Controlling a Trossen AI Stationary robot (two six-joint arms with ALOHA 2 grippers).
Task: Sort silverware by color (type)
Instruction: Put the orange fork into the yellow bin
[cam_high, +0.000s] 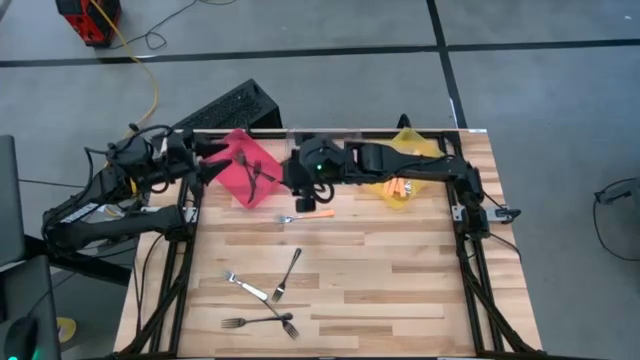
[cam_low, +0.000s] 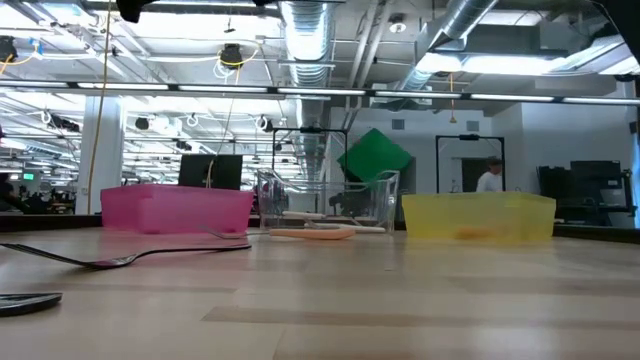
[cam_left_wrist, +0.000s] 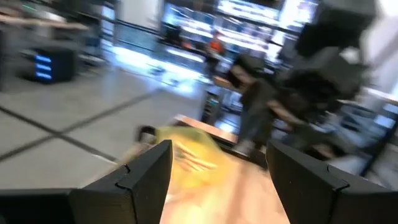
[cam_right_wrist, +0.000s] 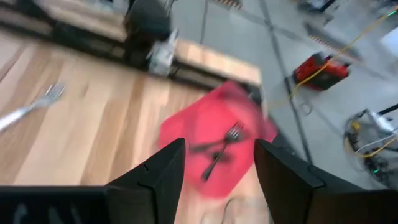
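My left gripper hangs open at the table's far left, just left of the red bin. My right gripper hangs open over the far middle, right of that bin and facing it. Two dark forks lie in the red bin. Orange-handled forks lie in the yellow bin. On the table lie an orange-handled fork, a silver fork, and more silver and dark forks toward the near edge. Nothing is between either gripper's fingers.
A clear bin stands between the red bin and the yellow bin along the far edge. In the low view a dark fork lies near the camera. Bare wood shows in the table's middle and right.
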